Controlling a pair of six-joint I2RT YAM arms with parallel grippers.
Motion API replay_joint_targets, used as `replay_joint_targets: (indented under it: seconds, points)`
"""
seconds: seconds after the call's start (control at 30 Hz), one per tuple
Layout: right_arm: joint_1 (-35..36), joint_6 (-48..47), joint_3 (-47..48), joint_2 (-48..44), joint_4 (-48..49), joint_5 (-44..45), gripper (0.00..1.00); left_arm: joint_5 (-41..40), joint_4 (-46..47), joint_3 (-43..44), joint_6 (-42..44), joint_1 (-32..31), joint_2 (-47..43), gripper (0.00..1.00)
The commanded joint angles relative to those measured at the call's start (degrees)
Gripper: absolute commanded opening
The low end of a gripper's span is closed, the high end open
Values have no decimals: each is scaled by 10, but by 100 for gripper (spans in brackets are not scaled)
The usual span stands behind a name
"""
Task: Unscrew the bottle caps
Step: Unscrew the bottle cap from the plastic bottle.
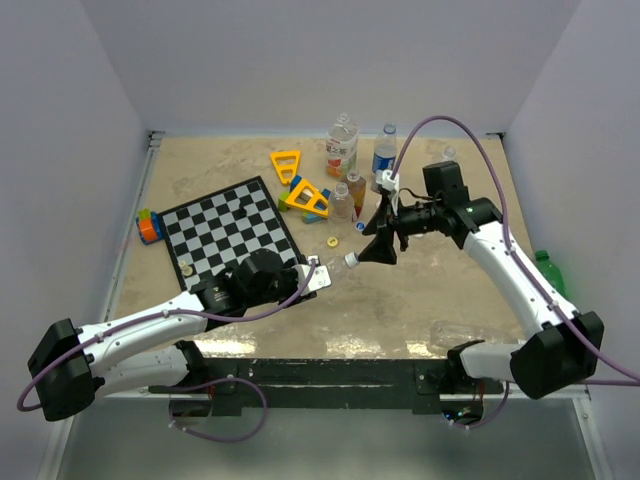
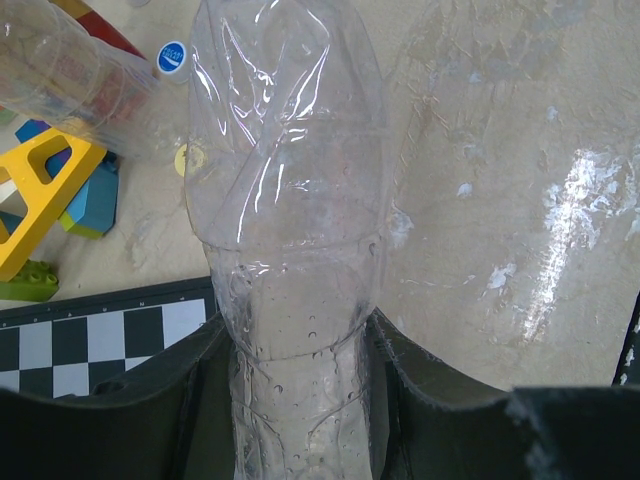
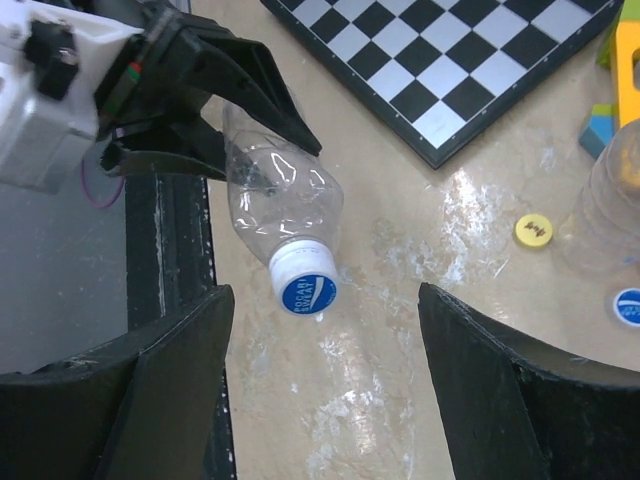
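Clear capped bottle [image 3: 280, 200], droplets inside, clamped by left gripper [image 2: 295, 360]; right gripper [image 3: 325, 330] spread.

Walled robot-lab table [image 1: 420, 300]

The board [image 1: 228, 232] lies left of centre on the table [image 1: 420, 300], with blocks [image 1: 150, 225] touching its left corner. Behind its right corner sit two frames [image 1: 308, 198], one behind the other. Right of the frames, a cluster of bottles [image 1: 341, 145] stands toward the back. A loose cap [image 1: 332, 242] lies just right of the board, and a second cap [image 1: 359, 226] lies right of and behind it. Before them, the left gripper [image 1: 315, 276] holds a bottle [image 1: 335, 266], its cap [image 1: 351, 260] pointing right at the right gripper [image 1: 378, 250], just short of its spread fingers. A lying bottle [image 1: 450, 335] rests near the front edge at right, and a last bottle [image 1: 548, 268] sits by the right wall.
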Motion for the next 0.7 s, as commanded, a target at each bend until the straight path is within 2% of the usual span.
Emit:
replay_joint_targets:
  seconds: [0.0,0.27,0.67]
  points:
    - [2,30,-2,37,21,-15,78,0,15,15,-15,2,-13,0]
    - [15,26,14,88,5,-37,75,0,15,15,-16,2,-17,0]
    - [24,-1,19,89,-20,-61,73,-4,16,15,-17,2,-17,0]
